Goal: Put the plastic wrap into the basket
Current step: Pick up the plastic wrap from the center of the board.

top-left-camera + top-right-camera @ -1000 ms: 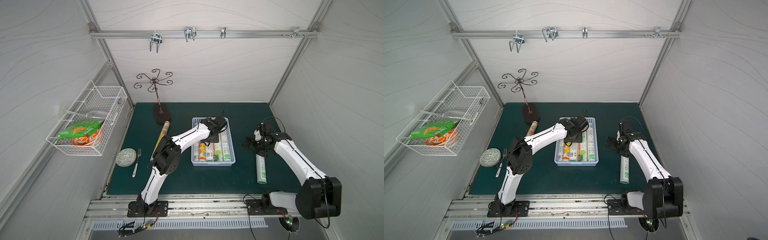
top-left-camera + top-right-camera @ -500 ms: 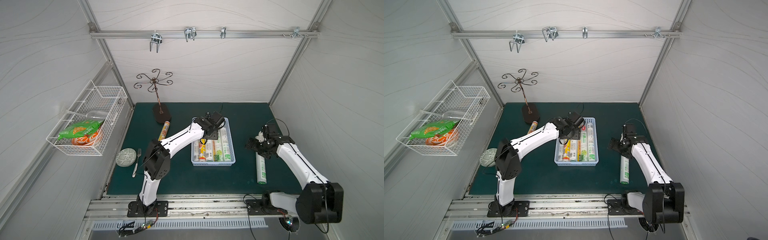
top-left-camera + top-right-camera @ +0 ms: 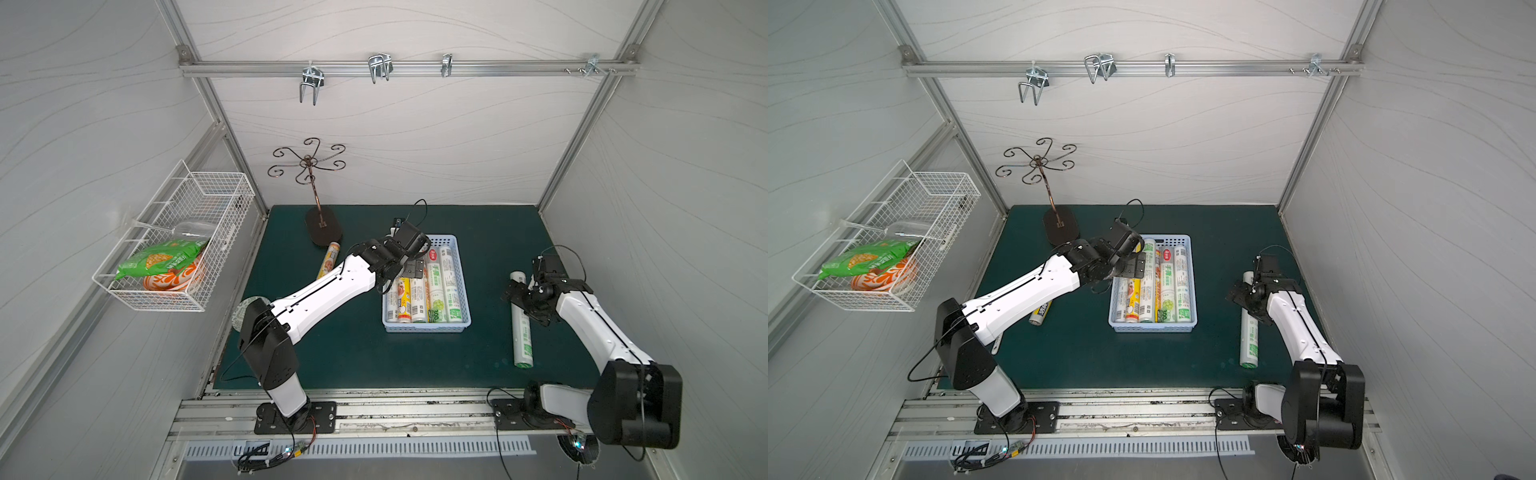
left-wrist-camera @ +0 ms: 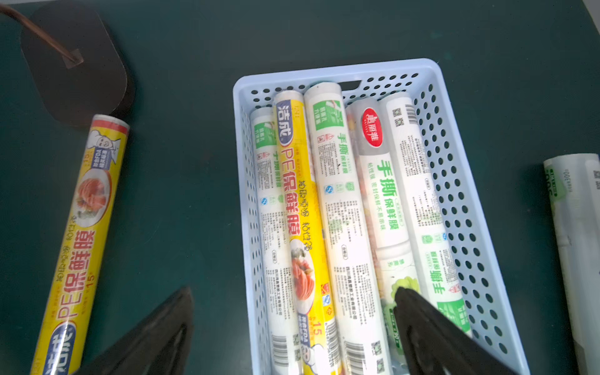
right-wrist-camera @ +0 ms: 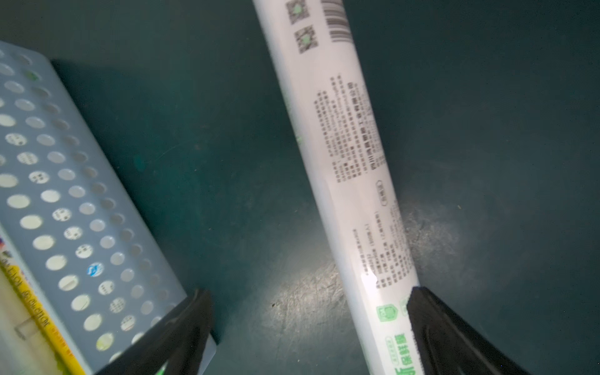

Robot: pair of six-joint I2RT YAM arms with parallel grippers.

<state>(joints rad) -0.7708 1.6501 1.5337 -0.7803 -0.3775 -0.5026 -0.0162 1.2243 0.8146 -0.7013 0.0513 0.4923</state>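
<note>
The light-blue basket (image 3: 426,328) (image 3: 1152,326) (image 4: 454,162) (image 5: 65,194) sits mid-mat with several rolls of plastic wrap lying lengthwise in it, one of them yellow (image 4: 298,211). Another yellow roll (image 3: 329,259) (image 4: 81,227) lies on the mat left of the basket. A white roll with green print (image 3: 521,328) (image 3: 1249,332) (image 5: 350,162) lies on the mat to the right. My left gripper (image 3: 409,262) (image 4: 292,292) hangs open over the basket's far left part, holding nothing. My right gripper (image 3: 523,297) (image 5: 308,293) is open above the white roll's far half, one finger over it.
A dark metal hook stand (image 3: 324,226) rises at the back left, next to the loose yellow roll. A white wire basket (image 3: 174,249) with snack bags hangs on the left wall. A round grey object (image 3: 249,305) lies near the left arm's elbow.
My left gripper has opened wide and drawn back a little to the left over the basket. My right gripper, still open, has shifted to the right over the white roll.
</note>
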